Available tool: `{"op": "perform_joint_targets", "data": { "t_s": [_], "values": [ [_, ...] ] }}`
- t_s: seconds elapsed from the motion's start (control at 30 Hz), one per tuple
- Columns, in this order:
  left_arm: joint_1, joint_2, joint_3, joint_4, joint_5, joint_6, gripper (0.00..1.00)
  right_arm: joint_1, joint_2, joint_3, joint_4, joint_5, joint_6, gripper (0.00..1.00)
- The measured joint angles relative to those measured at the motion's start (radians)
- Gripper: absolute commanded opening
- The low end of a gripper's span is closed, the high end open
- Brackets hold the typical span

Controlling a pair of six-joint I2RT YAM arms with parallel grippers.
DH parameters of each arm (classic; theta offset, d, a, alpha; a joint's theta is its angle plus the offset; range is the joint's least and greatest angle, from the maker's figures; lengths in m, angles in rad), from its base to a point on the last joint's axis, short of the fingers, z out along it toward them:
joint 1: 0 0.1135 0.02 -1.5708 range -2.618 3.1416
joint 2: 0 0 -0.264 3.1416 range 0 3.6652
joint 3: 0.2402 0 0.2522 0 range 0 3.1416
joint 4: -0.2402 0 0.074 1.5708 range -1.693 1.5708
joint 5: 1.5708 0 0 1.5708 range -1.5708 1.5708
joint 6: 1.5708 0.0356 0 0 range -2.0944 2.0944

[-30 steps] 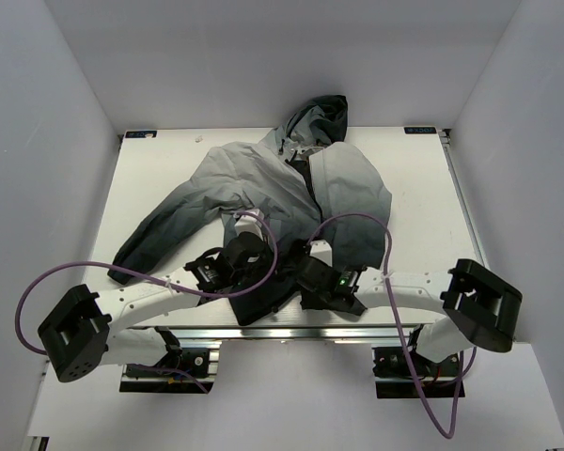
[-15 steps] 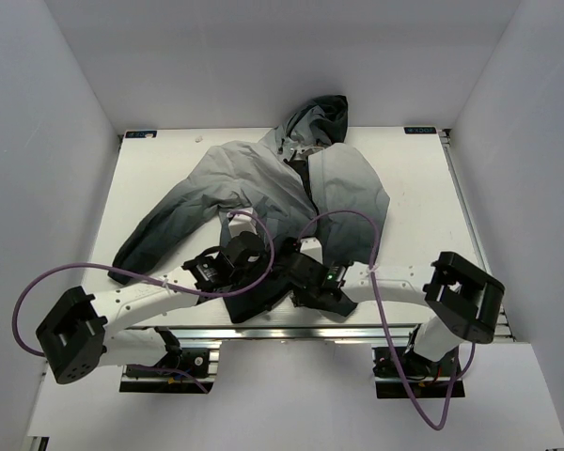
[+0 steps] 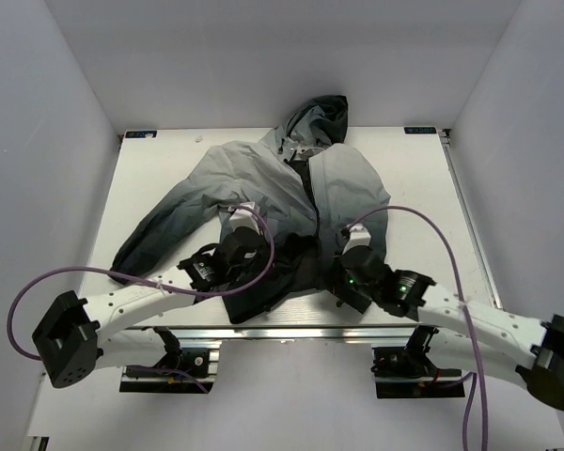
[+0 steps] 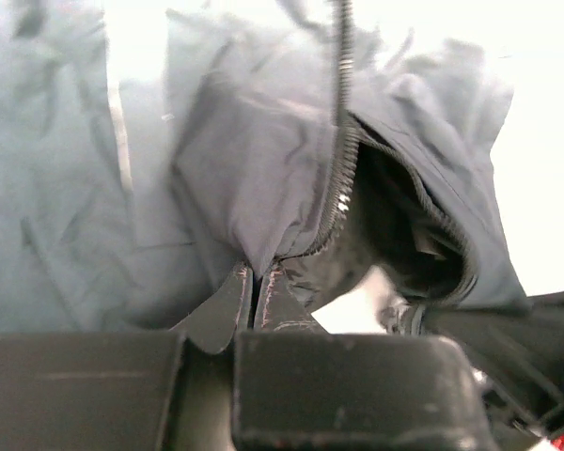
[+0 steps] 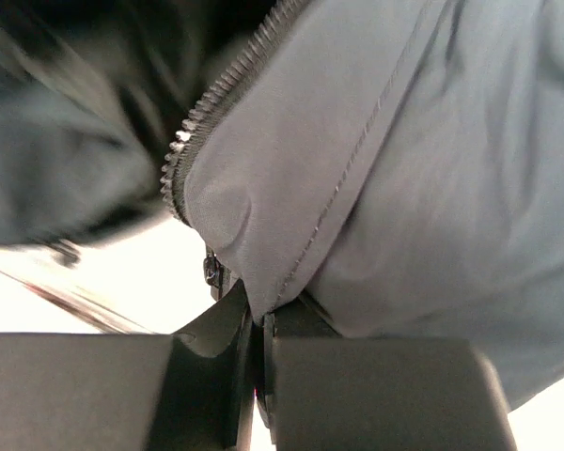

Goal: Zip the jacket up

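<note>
The jacket (image 3: 263, 183) lies face up on the white table, hood at the far end, grey fading to black at the near hem. My left gripper (image 3: 260, 252) is shut on the jacket's left front panel near the hem; its wrist view shows fabric (image 4: 254, 188) pinched between the jaws beside the zipper teeth (image 4: 338, 188). My right gripper (image 3: 343, 258) is shut on the right front panel's lower edge; its wrist view shows grey fabric (image 5: 376, 169) clamped, with zipper teeth (image 5: 207, 113) and a small metal zipper part (image 5: 211, 268) just left of the jaws.
The table (image 3: 423, 188) has white walls on three sides. The jacket's left sleeve (image 3: 146, 244) stretches toward the near left. Purple cables (image 3: 244, 272) loop over both arms above the hem. The metal rail (image 3: 291, 331) runs along the near edge.
My right arm has swung from the left of its base out to the right, carrying the right front panel's hem rightward. The front opening near the hem has widened. My left gripper has barely moved.
</note>
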Motion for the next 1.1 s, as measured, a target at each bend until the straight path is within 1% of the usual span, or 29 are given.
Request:
{"op": "perform_joint_targets", "data": {
  "t_s": [0.13,0.33,0.5,0.67,0.73,0.83,0.97,1.1],
  "values": [
    [0.003,-0.022,0.008,0.059,0.065,0.035,0.0,-0.062,-0.122,-0.039,0.108,-0.035,-0.046,0.0],
    [0.004,-0.057,0.011,0.211,0.162,0.082,0.0,-0.102,-0.201,-0.093,0.291,-0.07,-0.113,0.0],
    [0.004,-0.048,0.037,0.273,0.183,0.12,0.0,-0.139,-0.214,-0.093,0.422,-0.101,-0.151,0.0],
    [0.004,-0.03,0.057,0.315,0.211,0.153,0.0,-0.162,-0.23,-0.1,0.495,-0.126,-0.18,0.0],
    [0.004,-0.029,0.057,0.335,0.214,0.165,0.0,-0.164,-0.281,-0.155,0.622,-0.163,-0.22,0.0],
    [0.004,-0.016,0.075,0.34,0.212,0.185,0.0,-0.166,-0.347,-0.235,0.719,-0.18,-0.251,0.0],
    [0.005,0.023,0.116,0.358,0.229,0.208,0.0,-0.168,-0.293,-0.239,0.81,-0.167,-0.266,0.0],
    [0.004,0.03,0.123,0.37,0.258,0.22,0.0,-0.169,-0.162,-0.209,0.84,-0.11,-0.276,0.0]
  ]
}}
